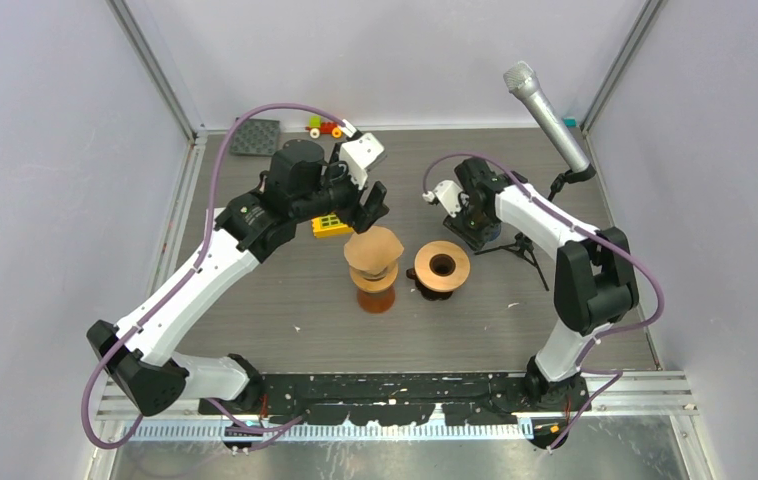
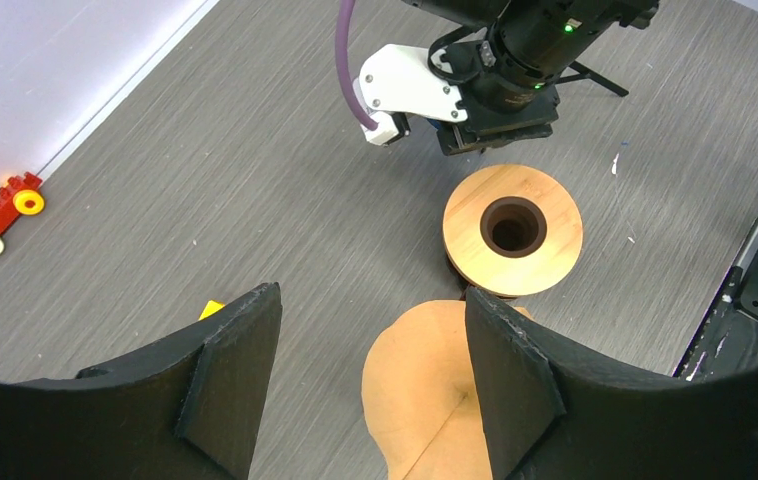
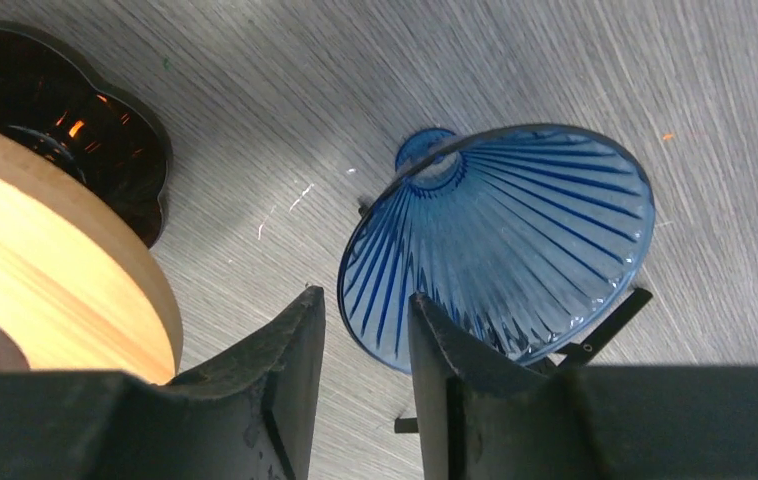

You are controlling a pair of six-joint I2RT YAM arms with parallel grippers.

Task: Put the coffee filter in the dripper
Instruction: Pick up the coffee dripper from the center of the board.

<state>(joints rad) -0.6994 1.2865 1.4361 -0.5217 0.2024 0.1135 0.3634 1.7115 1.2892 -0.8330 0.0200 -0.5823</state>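
The brown paper coffee filter sits as a cone on an amber stand at mid-table. My left gripper hovers just behind and above it. In the left wrist view that gripper is open and empty, with the filter below its right finger. The blue ribbed glass dripper stands upright on the table. My right gripper straddles its near rim, one finger inside the cone and one outside, with a gap left. In the top view my right gripper covers the dripper.
A wooden disc with a centre hole rests on a dark glass carafe between filter and dripper. A microphone on a tripod stands back right. A yellow block, toy car and grey pad lie behind.
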